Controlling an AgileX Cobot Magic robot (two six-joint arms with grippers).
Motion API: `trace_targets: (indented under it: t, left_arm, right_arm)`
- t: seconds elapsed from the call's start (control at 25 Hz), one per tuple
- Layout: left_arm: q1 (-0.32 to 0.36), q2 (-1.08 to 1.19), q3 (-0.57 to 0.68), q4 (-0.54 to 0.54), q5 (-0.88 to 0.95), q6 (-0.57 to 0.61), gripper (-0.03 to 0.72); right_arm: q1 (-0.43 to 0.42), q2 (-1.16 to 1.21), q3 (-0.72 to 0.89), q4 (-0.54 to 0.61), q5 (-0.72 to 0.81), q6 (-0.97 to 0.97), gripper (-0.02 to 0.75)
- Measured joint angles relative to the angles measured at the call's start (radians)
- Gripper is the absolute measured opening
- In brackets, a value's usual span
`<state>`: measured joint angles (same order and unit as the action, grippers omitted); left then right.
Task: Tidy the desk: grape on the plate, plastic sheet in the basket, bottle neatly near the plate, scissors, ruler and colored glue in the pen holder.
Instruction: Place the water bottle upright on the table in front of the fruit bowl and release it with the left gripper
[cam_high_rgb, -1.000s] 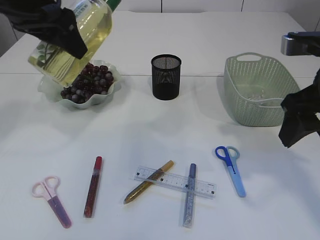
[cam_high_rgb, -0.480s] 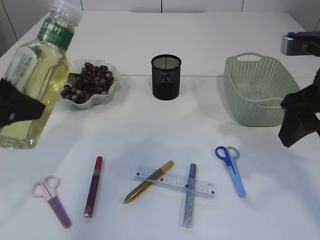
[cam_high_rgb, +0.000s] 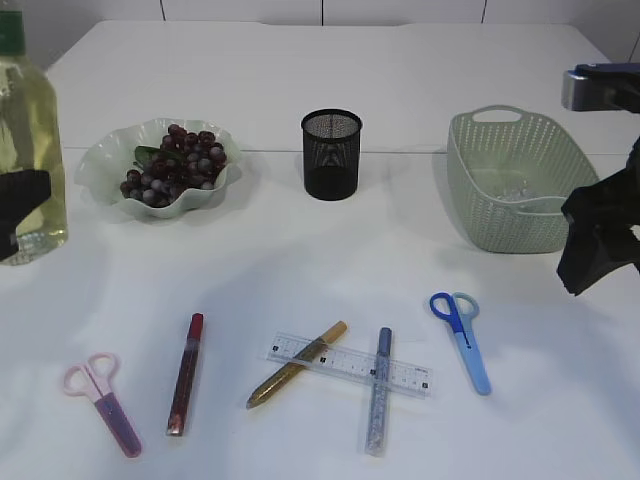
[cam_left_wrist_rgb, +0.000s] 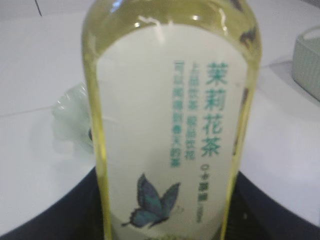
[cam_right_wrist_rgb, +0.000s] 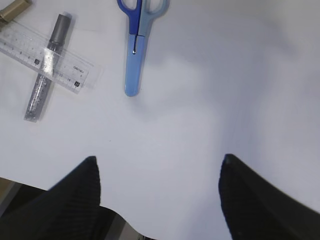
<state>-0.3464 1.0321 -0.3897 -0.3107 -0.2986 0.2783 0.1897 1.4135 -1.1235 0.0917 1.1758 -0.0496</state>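
Upright in the air above the far left edge of the white counter (cam_high_rgb: 300, 250), a bottle (cam_high_rgb: 25, 150) of pale yellow tea is gripped by the left claw (cam_high_rgb: 18, 205), whose dark finger shows across the bottle's lower body. In the left wrist view the bottle's white label with green characters and a blue butterfly fills the frame, with black claw parts at both lower corners. The bottle is just left of the wavy-edged plate (cam_high_rgb: 100, 165), which holds a bunch of dark grapes (cam_high_rgb: 175, 165).

The right claw (cam_right_wrist_rgb: 160, 165) hangs released above bare counter at the right side, its 2 black fingers (cam_right_wrist_rgb: 82, 185) spread wide with nothing between them. The blue scissors (cam_right_wrist_rgb: 137, 35) lie well ahead of it, handles pointing away.

A black mesh pen holder (cam_high_rgb: 331, 153) stands mid-counter, and a pale green basket (cam_high_rgb: 515, 180) sits to its right; something clear lies inside, too faint to identify.

Along the near edge lie pink scissors (cam_high_rgb: 103, 400), a red glue tube (cam_high_rgb: 186, 372), a gold glue tube (cam_high_rgb: 296, 363) with its upper half under a clear ruler (cam_high_rgb: 350, 364), and a silver glue tube (cam_high_rgb: 379, 390) resting under the ruler.
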Motion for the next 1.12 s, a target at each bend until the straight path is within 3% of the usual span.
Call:
trace_targets:
  t: [0.16,0.44,0.6,1.12]
  left_arm:
    - [0.000,0.112,0.004,0.040,-0.209,-0.056,0.417]
    - [0.000,0.388,0.004,0.291,-0.542,-0.298,0.417]
    - [0.000,0.547,-0.002,0.321,-0.737,-0.352,0.417]
    - [0.000,0.811,-0.184,0.329,-0.760,-0.371,0.417]
  right_arm:
    - [0.000,0.000,0.000,0.000,0.000,0.000,0.575]
    - [0.000,0.000,0.000,0.000,0.008,0.000,0.575]
    - [0.000,0.000,0.000,0.000,0.010,0.000,0.575]
    - [0.000,0.000,0.000,0.000,0.015,0.002,0.575]
